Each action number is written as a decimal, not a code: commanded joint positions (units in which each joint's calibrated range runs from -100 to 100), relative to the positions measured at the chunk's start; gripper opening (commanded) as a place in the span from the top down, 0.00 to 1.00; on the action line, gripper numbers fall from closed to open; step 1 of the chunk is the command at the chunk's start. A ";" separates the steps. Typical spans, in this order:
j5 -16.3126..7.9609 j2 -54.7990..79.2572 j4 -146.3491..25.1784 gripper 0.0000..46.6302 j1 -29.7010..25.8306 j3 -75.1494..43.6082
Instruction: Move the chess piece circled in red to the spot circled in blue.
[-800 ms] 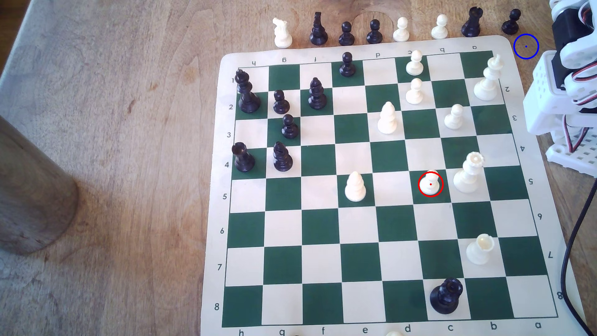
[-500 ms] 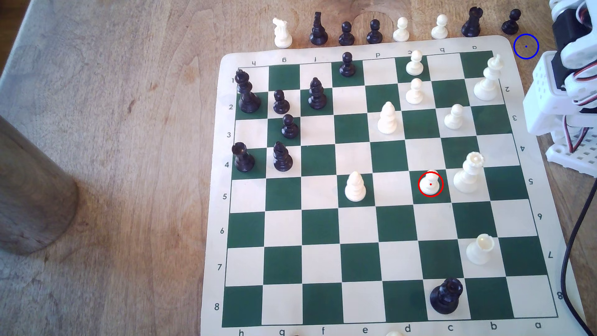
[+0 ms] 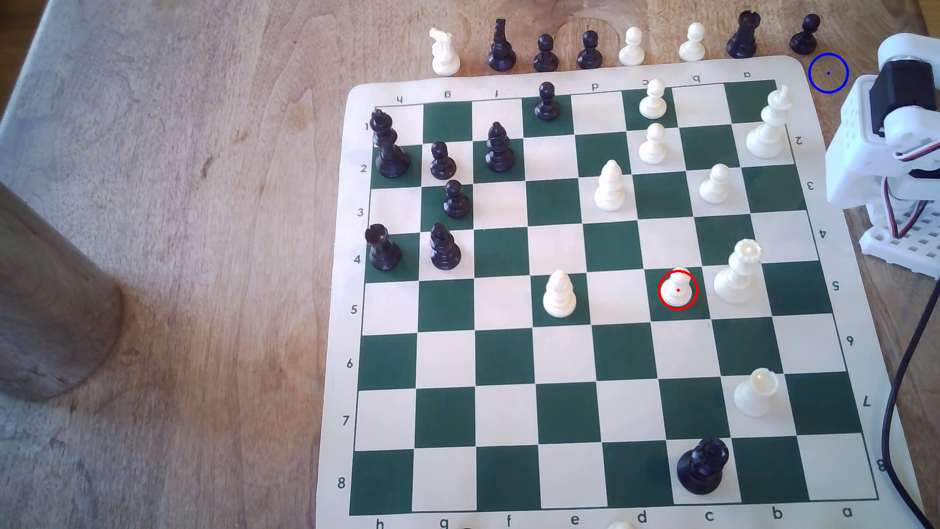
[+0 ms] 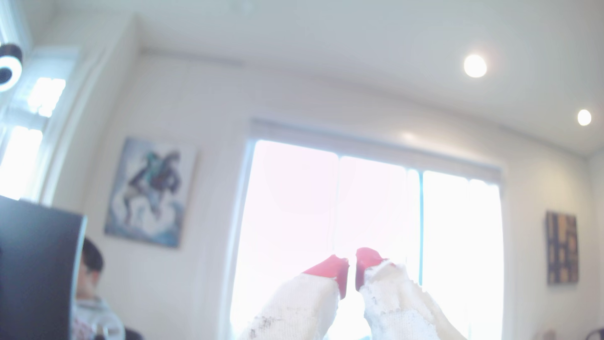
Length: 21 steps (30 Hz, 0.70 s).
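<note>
Exterior view, near to far: chess piece [image 3: 678, 289], cream pawn, upright on a dark square just beside a white queen [image 3: 738, 274]; spot [image 3: 828, 73], bare surface beyond the board's corner. Wrist view: hand [image 4: 351, 269], red-tipped, nearly closed, empty, aimed at the room. Advice: open wider, descend vertically, clear of the queen.

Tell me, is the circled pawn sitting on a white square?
No, the pawn in the red ring stands on a dark green square of the board, beside the white queen.
</note>
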State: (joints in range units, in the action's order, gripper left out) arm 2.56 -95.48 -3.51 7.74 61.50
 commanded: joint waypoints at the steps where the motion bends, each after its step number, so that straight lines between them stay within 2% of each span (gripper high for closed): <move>1: -0.73 -0.28 -21.96 1.00 2.93 -7.65; 4: -3.22 -0.28 -26.06 1.00 2.62 -6.38; 5: -6.01 -0.20 -27.37 0.92 1.92 -5.83; 7: -6.01 -0.11 -29.25 0.89 0.12 -5.11; 8: -5.86 0.23 -30.81 0.88 -0.98 -4.93; 9: -4.15 1.33 -35.40 0.89 -3.95 -5.02; 12: -2.15 2.18 -39.16 0.88 -6.77 -3.48; 15: 1.12 1.84 -43.42 0.87 -10.68 -0.85; 21: 1.76 7.28 -60.62 0.87 -19.51 -7.56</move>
State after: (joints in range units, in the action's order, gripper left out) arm 4.08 -91.54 -53.78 -5.75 60.33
